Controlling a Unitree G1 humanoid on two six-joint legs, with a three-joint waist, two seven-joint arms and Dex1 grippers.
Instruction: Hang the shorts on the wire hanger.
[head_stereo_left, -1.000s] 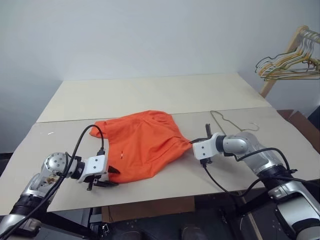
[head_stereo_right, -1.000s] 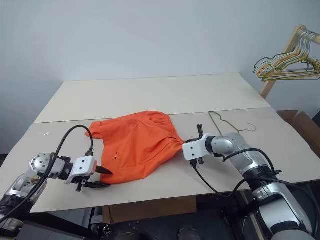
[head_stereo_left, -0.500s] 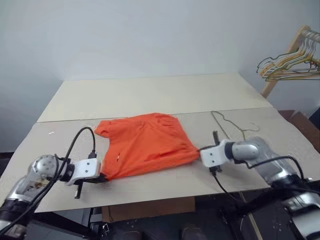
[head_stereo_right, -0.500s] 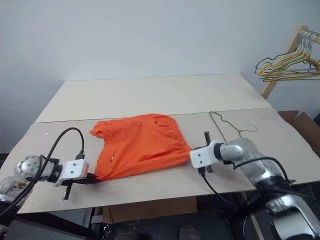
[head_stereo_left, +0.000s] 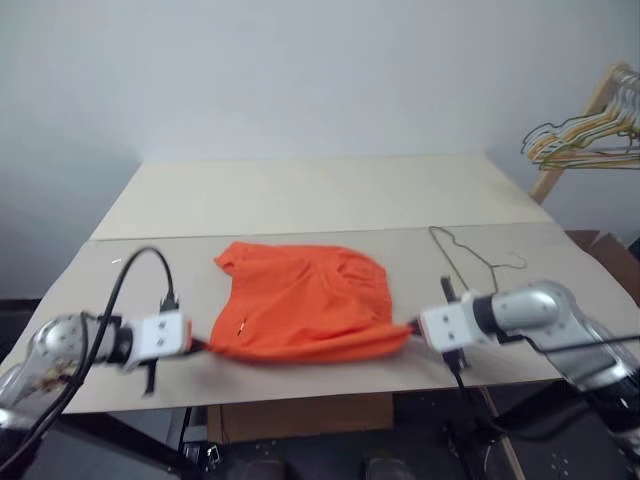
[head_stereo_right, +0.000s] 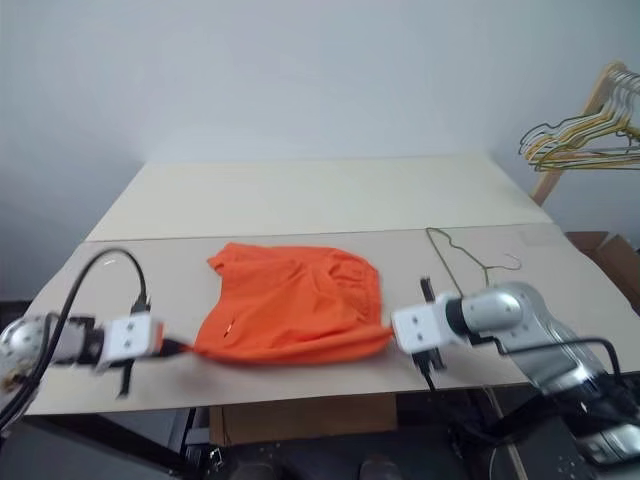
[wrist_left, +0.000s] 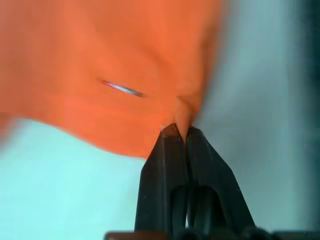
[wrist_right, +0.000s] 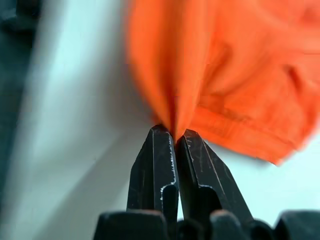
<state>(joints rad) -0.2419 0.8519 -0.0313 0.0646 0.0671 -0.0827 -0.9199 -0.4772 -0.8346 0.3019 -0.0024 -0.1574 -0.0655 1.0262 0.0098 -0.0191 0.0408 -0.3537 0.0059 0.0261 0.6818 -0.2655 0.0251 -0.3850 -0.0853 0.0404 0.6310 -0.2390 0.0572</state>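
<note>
The bright orange shorts (head_stereo_left: 305, 312) are stretched between my two grippers near the table's front edge. My left gripper (head_stereo_left: 203, 347) is shut on the shorts' left corner; in the left wrist view its fingertips (wrist_left: 170, 134) pinch a fold of orange fabric (wrist_left: 115, 60). On the other side, my right gripper (head_stereo_left: 411, 329) is shut on the right corner, and the cloth (wrist_right: 225, 75) rises from between its black fingers (wrist_right: 159, 150). The thin wire hanger (head_stereo_left: 462, 254) lies flat on the table, behind my right gripper and apart from the shorts.
The pale table (head_stereo_left: 300, 190) reaches far back behind the shorts. A wooden rack with a bunch of coloured wire hangers (head_stereo_left: 588, 136) stands off the table's far right corner. A cardboard box (head_stereo_left: 610, 248) sits below it at the right.
My left gripper has shut on the shorts' corner. Both grippers have drawn apart, the right one also towards the front edge, pulling the crumpled shorts out wide and lifting their near edge.
</note>
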